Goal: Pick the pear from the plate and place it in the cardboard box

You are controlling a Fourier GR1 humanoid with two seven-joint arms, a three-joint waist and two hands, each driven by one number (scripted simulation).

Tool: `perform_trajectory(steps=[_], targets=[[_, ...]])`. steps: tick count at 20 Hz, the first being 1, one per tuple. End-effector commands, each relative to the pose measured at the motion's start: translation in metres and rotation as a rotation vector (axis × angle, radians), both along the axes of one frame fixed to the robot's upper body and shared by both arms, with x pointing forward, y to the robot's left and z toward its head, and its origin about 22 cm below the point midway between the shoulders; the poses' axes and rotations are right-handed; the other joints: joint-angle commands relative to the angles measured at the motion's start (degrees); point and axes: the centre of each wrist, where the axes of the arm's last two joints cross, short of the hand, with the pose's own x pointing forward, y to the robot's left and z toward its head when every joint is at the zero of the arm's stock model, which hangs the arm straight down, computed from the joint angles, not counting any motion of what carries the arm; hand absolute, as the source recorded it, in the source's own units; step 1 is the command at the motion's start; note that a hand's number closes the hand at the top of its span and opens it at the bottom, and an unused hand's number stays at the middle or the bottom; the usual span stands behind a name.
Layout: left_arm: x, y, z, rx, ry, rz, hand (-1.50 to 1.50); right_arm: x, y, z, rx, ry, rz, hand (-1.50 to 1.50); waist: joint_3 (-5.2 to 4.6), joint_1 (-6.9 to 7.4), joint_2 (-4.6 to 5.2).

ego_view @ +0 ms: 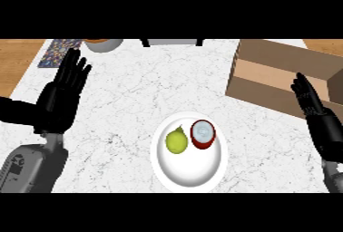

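White marble counter (134,90). Small yellow-green pear (175,140) on left of white round plate (189,174), beside silver-topped red can. Likely light, rigid, smooth-skinned; best grasped around wide belly. Open brown cardboard box (268,74) far right. Left hand (62,97), right hand (315,115): fingers straight, released, holding nothing.

I had only the one feed, the head view, and it looked steeply down on the counter (134,90) from above its near edge. It faced away from the body, so both forearms came in from the lower corners, the left hand (61,97) at frame left and the right hand (315,113) at frame right, unmirrored. It sat close enough that the plate (191,174) filled the lower middle, while the box (281,68) ran out of the upper right. With no second view, nothing overlapped.
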Motion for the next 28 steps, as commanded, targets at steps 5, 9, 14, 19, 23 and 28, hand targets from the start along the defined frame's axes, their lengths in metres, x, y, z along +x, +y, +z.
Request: perform_trajectory(steps=[5, 9, 14, 19, 23, 28], targets=[[-0.003, 0.010, 0.007, 0.408, -0.108, -0.181, 0.00, 0.055, 0.048, 0.084, -0.005, 0.099, -0.146, -1.50, -1.79, 3.08, 2.18], [-0.005, 0.008, 0.003, 0.476, -0.084, -0.255, 0.00, 0.060, 0.044, 0.084, -0.336, 0.348, -0.223, -1.50, -1.86, 2.91, 2.12], [-0.021, 0.016, -0.020, 0.475, -0.084, -0.237, 0.00, 0.065, 0.097, 0.091, -0.522, 0.337, -0.029, -1.50, -1.45, 1.92, 2.07], [-0.009, 0.011, -0.003, 0.477, -0.079, -0.259, 0.00, 0.071, 0.129, 0.116, -0.691, 0.355, 0.136, -1.50, -1.41, 1.16, 2.05], [-0.010, 0.014, -0.011, 0.476, -0.075, -0.247, 0.00, 0.084, 0.170, 0.128, -0.853, 0.503, 0.206, -1.50, -1.50, 2.32, 2.20], [-0.006, 0.008, -0.016, 0.478, -0.092, -0.266, 0.00, 0.099, 0.217, 0.127, -1.009, 0.641, 0.373, -1.50, -1.47, 2.52, 2.49]])
